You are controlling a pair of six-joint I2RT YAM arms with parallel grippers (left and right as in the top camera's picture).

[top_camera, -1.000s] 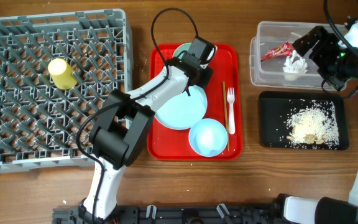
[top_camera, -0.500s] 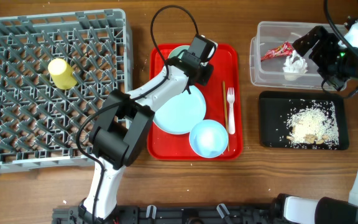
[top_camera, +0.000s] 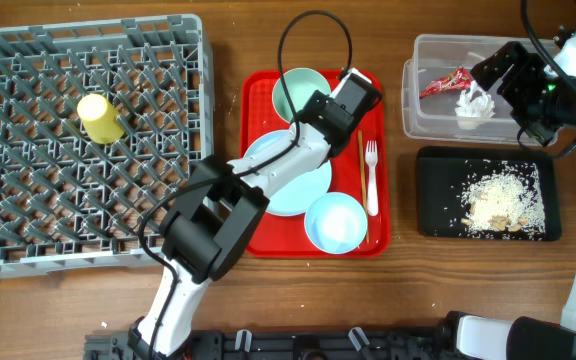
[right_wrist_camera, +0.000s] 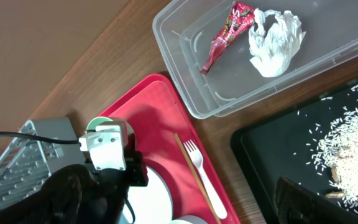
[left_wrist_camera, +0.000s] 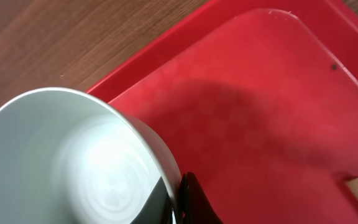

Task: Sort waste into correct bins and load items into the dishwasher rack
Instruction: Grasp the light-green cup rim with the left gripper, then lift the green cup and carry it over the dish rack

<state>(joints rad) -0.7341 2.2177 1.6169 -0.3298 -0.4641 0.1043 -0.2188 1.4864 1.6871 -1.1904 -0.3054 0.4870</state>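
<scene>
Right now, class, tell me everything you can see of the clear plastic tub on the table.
The clear tub is a rectangular, see-through plastic box with rounded corners and a raised rim. It stands upright and open-topped on the wooden table, close beside the black tray but apart from it. On its floor lie a red crinkled wrapper and a crumpled white tissue, side by side. In the overhead view the right arm hides its right end.
</scene>
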